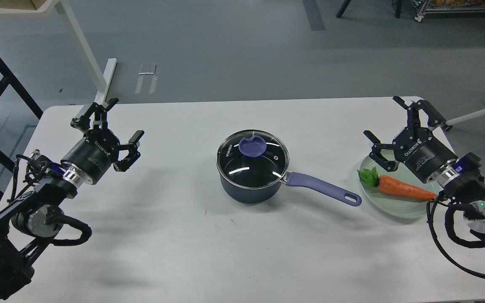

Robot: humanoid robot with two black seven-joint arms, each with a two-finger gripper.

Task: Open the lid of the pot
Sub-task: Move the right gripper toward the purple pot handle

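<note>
The dark navy pot (249,191) stands in the middle of the white table, its lavender handle (322,188) pointing right and toward me. The clear glass lid (252,160) rests flat on the pot, with its purple-blue knob (253,145) near the far side. My left gripper (123,122) hovers open well to the left of the pot, nothing between its fingers. My right gripper (387,120) is open too, far to the right, above the plate's back edge.
A pale green glass plate (398,208) at the right holds an orange carrot (402,189) with green leaves. The table's far edge (242,102) runs behind the pot. Beyond it are grey floor and a white desk leg (84,46).
</note>
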